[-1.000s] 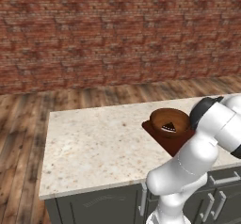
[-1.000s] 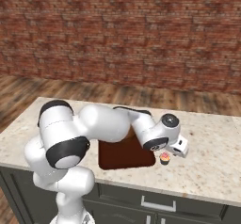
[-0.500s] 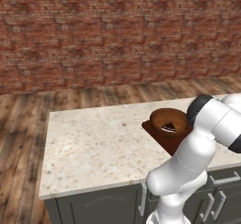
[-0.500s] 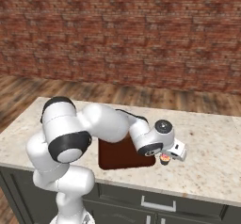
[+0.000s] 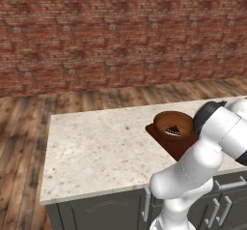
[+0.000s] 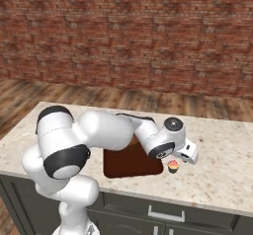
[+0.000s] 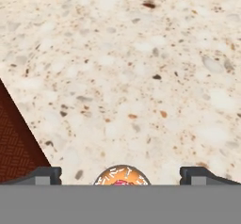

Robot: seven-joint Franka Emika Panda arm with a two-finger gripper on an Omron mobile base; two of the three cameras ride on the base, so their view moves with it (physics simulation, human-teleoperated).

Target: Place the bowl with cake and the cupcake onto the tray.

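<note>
The brown bowl (image 5: 171, 124) sits on the far part of the dark reddish tray (image 5: 172, 147), and the chocolate cake (image 5: 173, 130) wedge lies inside it. The tiny cupcake (image 6: 173, 166) stands on the counter just right of the tray (image 6: 129, 164). My gripper (image 6: 179, 159) hangs right above the cupcake. In the hand view the gripper (image 7: 121, 175) is open, its two dark fingertips (image 7: 47, 175) standing on either side of the cupcake (image 7: 123, 178) without touching it. The tray's edge (image 7: 13, 148) shows at the left of that view.
The speckled stone counter (image 5: 96, 151) stretches left of the tray. Its front edge (image 6: 197, 207) runs close below the cupcake, above dark cabinet doors. A brick wall (image 5: 120, 31) stands far behind.
The hand has shifted and turned a little over the cupcake. Cupcake, bowl and tray have stayed where they were.
</note>
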